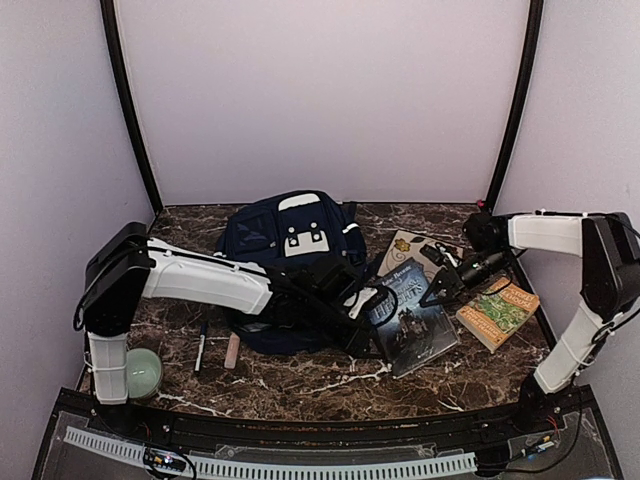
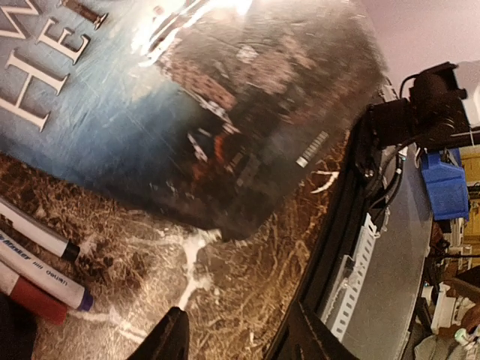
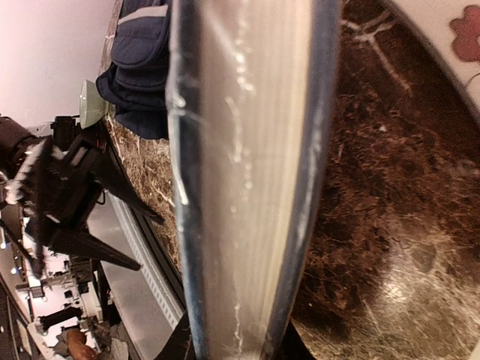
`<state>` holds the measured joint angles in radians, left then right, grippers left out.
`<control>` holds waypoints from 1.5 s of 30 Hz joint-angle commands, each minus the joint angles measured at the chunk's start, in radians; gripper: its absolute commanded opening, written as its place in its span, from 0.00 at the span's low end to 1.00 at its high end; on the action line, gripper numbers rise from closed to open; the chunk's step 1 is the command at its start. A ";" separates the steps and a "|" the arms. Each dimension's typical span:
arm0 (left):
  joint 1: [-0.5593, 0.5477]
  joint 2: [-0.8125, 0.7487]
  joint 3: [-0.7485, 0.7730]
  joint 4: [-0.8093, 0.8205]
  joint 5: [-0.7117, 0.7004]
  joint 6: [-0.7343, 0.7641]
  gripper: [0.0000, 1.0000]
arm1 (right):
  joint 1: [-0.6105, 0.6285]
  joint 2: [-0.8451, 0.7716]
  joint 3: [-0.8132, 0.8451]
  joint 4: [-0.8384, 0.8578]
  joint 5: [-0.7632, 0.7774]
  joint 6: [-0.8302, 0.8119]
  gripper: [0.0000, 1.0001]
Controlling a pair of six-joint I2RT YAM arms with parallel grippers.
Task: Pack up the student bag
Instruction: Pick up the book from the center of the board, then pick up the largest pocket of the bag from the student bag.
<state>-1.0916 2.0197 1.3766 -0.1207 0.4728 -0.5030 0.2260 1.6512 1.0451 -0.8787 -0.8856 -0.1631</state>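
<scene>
From where I stand, the packing has hardly begun. The student bag (image 1: 265,240) lies at the middle of the desk (image 1: 300,385), toward the back, with its pocketed front facing up. The left arm crosses over its near side, so I cannot tell whether its mouth is open. Nothing that I can see has gone inside. The dark book (image 1: 415,320) sits just to the right of the bag, and the right hand (image 1: 441,289) has closed on its right edge. The wrist view shows the page block running straight between the two fingers. The left hand (image 1: 366,304) hangs at the book's near-left corner, fingers partly open and holding nothing, with bare desk beneath them. Everything else is out on the desk: a green book (image 1: 498,312) further right, a pale notebook (image 1: 410,245) behind the dark one, a few markers (image 2: 41,266) beside the left hand, and a pen (image 1: 200,347) and a pinkish stick (image 1: 232,351) left of the bag. My guess is that the dark book goes in first, and the rest is all still to do.
</scene>
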 commanded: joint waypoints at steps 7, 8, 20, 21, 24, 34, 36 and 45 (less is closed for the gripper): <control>0.001 -0.329 -0.011 -0.220 -0.203 0.297 0.52 | -0.066 -0.159 0.089 -0.026 -0.047 -0.121 0.00; 0.009 -0.346 -0.016 -0.224 -0.229 0.308 0.53 | -0.066 -0.168 0.099 -0.023 -0.046 -0.120 0.00; 0.104 -0.479 -0.187 0.000 -0.355 0.307 0.71 | -0.061 -0.188 0.248 0.076 -0.257 -0.100 0.00; 0.103 -0.487 -0.213 0.062 -0.345 0.277 0.75 | -0.057 -0.188 0.258 0.090 -0.272 -0.092 0.00; 0.104 -0.503 -0.292 0.258 -0.308 0.200 0.87 | -0.043 -0.193 0.284 0.143 -0.305 -0.042 0.00; 0.104 -0.364 -0.262 0.581 -0.173 0.079 0.89 | 0.012 -0.210 0.274 0.343 -0.352 0.126 0.00; 0.104 -0.355 -0.244 0.567 -0.171 0.079 0.88 | 0.017 -0.222 0.253 0.383 -0.343 0.162 0.00; 0.104 -0.466 -0.167 0.006 -0.353 0.418 0.80 | 0.013 -0.294 0.222 0.376 -0.195 0.158 0.00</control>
<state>-0.9848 1.6516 1.1713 0.1989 0.2363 -0.2878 0.2420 1.4250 1.2526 -0.5755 -1.0721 0.0021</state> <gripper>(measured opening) 0.810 0.205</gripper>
